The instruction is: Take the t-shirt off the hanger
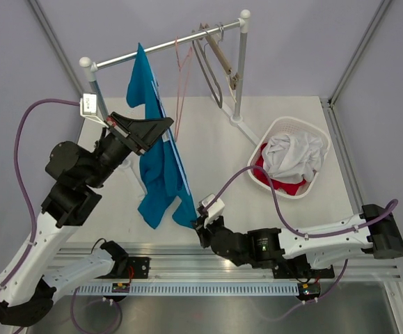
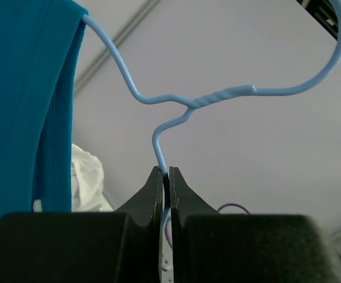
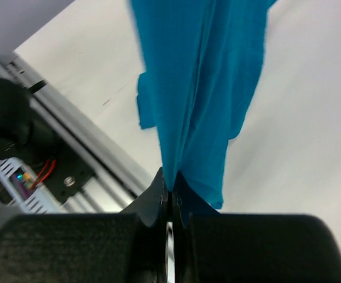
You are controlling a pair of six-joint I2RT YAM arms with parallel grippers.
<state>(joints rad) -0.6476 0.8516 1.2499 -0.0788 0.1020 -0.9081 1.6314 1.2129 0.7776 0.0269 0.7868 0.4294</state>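
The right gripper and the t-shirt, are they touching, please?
Touching. The right wrist view shows the right gripper shut on the lower edge of the t-shirt.

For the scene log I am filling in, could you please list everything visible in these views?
t-shirt: one, teal, hanging on the wire hanger over the table
wire hanger: one, light blue, inside the t-shirt's neck
clothes rack: one, white posts with a silver rail, far side of the table
spare hangers: at least three, red, grey and brownish, on the right half of the rail
laundry basket: one, white, right side of the table
white garment: one, on top in the basket
red garment: one, under the white one
table: one, white
left gripper: one, black, shut on the wire hanger below its twist
right gripper: one, black, shut on the t-shirt's lower edge
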